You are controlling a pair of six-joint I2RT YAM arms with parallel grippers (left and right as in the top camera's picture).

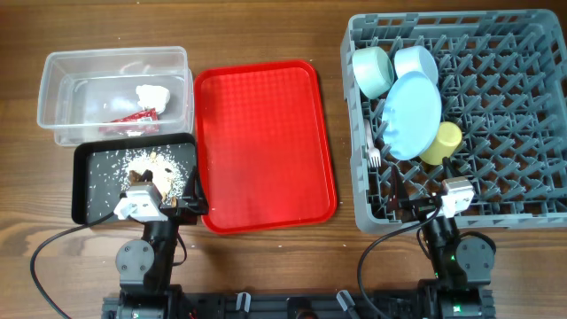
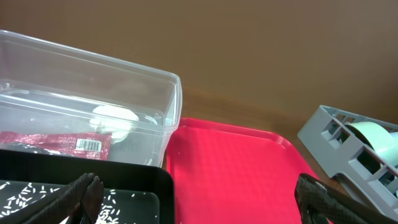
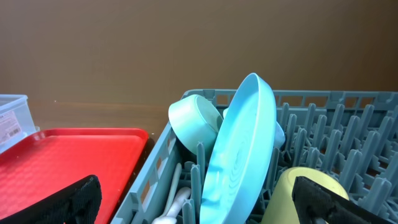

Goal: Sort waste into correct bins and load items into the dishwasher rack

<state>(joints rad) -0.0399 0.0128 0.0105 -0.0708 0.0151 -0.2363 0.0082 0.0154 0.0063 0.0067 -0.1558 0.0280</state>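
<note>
The grey dishwasher rack at the right holds the mint-green bowl, a pale blue bowl, the pale blue plate on edge, the yellow cup and the white fork. The clear tub holds the white tissue and red wrapper. The black tray holds food scraps and crumbs. My left gripper is open and empty over the black tray's near right corner. My right gripper is open and empty at the rack's near left corner.
A large flat red tray lies between the bins and the rack. Black cables run along the table's near edge beside both arm bases. The white fork lies in the rack's left row.
</note>
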